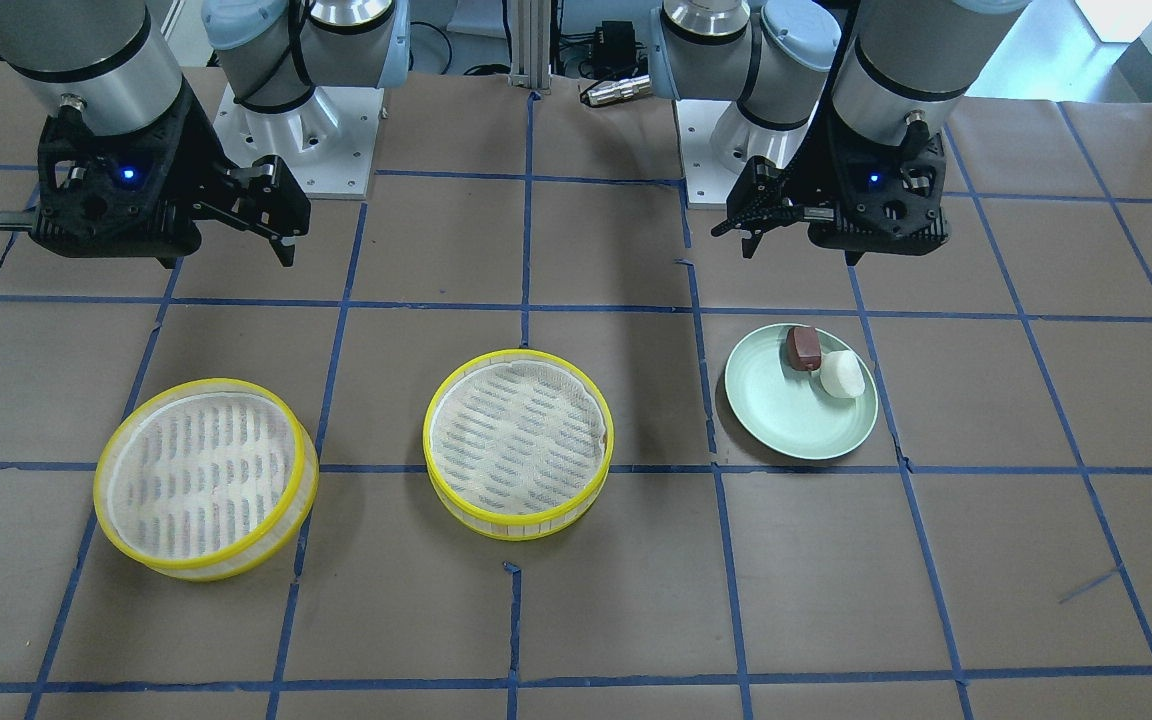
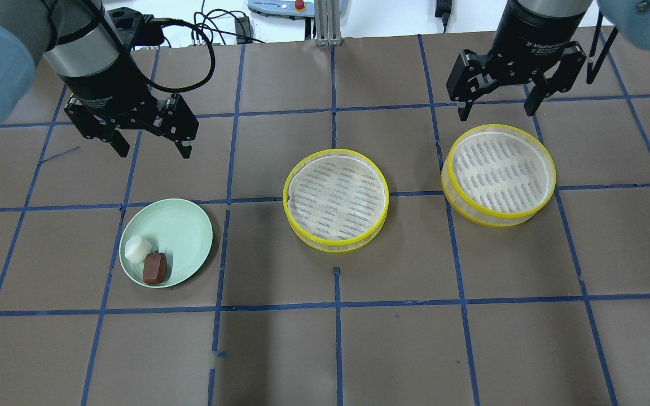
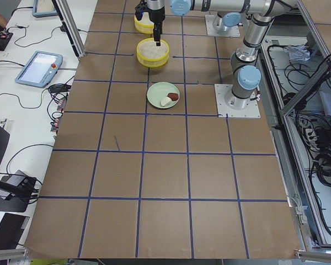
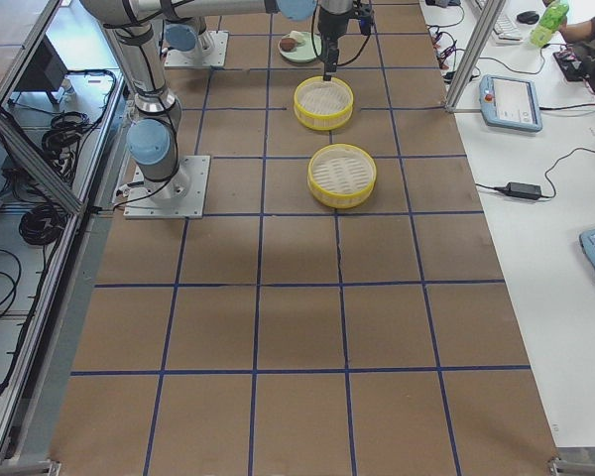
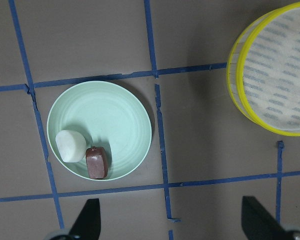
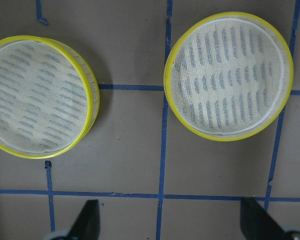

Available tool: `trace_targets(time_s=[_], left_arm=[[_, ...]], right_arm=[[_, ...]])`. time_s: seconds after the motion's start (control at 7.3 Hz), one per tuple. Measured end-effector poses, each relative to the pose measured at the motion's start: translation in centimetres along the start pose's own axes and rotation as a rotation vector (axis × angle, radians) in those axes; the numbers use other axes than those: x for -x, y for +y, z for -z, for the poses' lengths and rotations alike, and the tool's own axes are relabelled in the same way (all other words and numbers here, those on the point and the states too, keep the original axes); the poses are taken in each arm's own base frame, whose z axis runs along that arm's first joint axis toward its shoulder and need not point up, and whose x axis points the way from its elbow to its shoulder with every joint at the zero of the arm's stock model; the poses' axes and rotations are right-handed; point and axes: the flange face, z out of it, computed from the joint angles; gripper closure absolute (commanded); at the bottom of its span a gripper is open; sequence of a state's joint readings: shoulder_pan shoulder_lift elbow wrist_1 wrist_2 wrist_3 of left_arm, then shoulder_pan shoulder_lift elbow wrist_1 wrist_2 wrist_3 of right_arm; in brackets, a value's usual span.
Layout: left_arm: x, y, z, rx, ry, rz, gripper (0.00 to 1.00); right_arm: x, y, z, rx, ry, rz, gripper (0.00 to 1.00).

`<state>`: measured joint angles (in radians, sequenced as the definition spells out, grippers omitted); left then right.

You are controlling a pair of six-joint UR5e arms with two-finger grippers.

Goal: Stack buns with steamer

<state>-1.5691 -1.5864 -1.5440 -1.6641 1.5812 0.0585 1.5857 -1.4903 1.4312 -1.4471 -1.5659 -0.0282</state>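
The white bun (image 2: 137,248) and the dark reddish-brown bun (image 2: 154,267) lie side by side on a pale green plate (image 2: 181,231) on the robot's left. They also show in the front view as white bun (image 1: 844,374) and brown bun (image 1: 803,346), and in the left wrist view as white bun (image 5: 70,146) and brown bun (image 5: 96,163). Two yellow-rimmed steamers stand empty, one in the middle (image 2: 336,198) and one on the right (image 2: 499,173). My left gripper (image 2: 154,151) hangs open and empty above the table near the plate. My right gripper (image 2: 497,113) hangs open and empty over the right steamer's far side.
The table is brown with a grid of blue tape lines (image 2: 336,304). The arm bases (image 1: 296,130) stand at the robot's edge. Both steamers show in the right wrist view, the middle one (image 6: 37,95) and the right one (image 6: 227,82). Tablets and cables lie off the table's sides.
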Motion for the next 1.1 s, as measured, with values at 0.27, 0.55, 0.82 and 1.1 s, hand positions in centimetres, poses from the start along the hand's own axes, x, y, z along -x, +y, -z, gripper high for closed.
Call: trace_targets(time_s=[0.27,0.55,0.82,1.1], left_arm=[[0.1,0.4,0.2,-0.005,0.008,0.013,0.02],[1.0,0.8,-1.5,0.035,0.007,-0.072,0.05],[4.6,0.7,-6.8,0.136,0.032,-0.065,0.08],[10.6,0.5,-15.0,0.212,0.086,-0.046,0.12]], right_arm=[[0.0,0.0,0.0,0.0,0.0,0.004,0.0],[-0.2,-0.1,0.0,-0.001,0.0,0.002,0.0],[-2.4,-0.9,-0.6,-0.006,0.003,0.017,0.0],[-8.6,-2.6,-4.4,-0.012,-0.004,0.006,0.0]])
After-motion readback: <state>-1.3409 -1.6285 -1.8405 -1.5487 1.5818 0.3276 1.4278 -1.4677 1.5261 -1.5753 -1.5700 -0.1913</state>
